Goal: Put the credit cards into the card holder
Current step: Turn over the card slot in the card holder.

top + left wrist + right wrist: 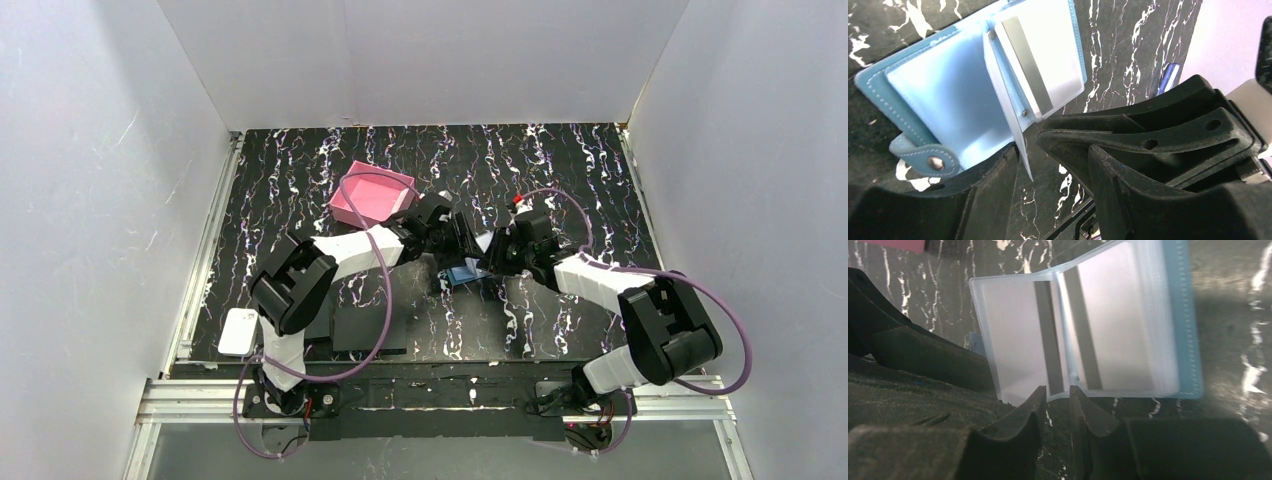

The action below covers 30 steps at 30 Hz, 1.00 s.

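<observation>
One blue card holder [465, 272] open mid-worktop, two striped cards [1020, 335] in its sleeves, one pink box [373, 195] toward far edge, left gripper [1048, 200] and right gripper [1057, 405] both unclenched.

Glossy marbled tabletop [560, 170], translucent plastic sleeves [1018, 340]

We see the right gripper [1055, 396] jaws slightly parted under the bottom edge of a raised clear sleeve [978, 297] of the open blue card holder [1193, 340]; two striped cards [1118, 320] sit in its sleeves.
</observation>
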Available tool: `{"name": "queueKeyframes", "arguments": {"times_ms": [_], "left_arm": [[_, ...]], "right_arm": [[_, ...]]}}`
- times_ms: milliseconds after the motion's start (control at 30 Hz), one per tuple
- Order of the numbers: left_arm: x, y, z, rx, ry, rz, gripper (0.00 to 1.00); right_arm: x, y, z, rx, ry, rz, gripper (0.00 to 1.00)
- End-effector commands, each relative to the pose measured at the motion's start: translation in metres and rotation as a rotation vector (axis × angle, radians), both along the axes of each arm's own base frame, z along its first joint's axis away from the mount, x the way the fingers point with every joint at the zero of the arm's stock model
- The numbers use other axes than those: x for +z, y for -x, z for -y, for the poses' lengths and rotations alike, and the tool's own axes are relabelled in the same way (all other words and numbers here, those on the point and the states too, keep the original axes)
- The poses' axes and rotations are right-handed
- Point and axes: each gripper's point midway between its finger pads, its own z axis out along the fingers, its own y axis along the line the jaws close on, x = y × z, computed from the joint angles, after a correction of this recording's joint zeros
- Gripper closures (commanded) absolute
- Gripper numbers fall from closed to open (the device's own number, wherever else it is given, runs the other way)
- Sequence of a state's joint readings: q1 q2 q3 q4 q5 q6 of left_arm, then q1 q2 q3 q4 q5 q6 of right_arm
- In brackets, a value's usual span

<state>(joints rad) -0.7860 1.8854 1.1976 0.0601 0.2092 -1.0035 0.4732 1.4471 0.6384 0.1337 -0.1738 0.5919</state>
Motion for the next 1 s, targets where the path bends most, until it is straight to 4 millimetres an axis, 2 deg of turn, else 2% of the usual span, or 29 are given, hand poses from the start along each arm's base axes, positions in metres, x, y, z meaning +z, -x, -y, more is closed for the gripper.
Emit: {"name": "queueKeyframes", "arguments": {"times_ms": [0,167,333,467,667,800,967], "left_arm": [[0.012,-0.005,0.016,-0.054,0.034,0.019,0.48],[0.016,-0.012,0.036,-0.087,0.070,0.012,0.45],[0.012,-0.015,0.054,-0.129,0.106,-0.024,0.41],[0.006,-0.018,0.065,-0.149,0.122,-0.046,0.40],[0.011,-0.022,0.061,-0.161,0.133,-0.046,0.37],[0.042,-0.024,0.049,-0.168,0.169,-0.003,0.33],[0.105,-0.015,0.028,-0.231,0.259,0.051,0.22]], "right_arm": [[0.036,-0.018,0.016,-0.034,0.050,0.087,0.66],[0.051,-0.031,0.061,-0.108,0.156,0.141,0.61],[0.043,-0.032,0.090,-0.149,0.191,0.117,0.60],[0.040,-0.033,0.093,-0.133,0.179,0.118,0.59],[0.043,-0.035,0.083,-0.052,0.162,0.134,0.53],[0.044,-0.033,0.079,-0.024,0.145,0.136,0.46],[0.038,-0.030,0.067,0.055,0.110,0.119,0.32]]}}
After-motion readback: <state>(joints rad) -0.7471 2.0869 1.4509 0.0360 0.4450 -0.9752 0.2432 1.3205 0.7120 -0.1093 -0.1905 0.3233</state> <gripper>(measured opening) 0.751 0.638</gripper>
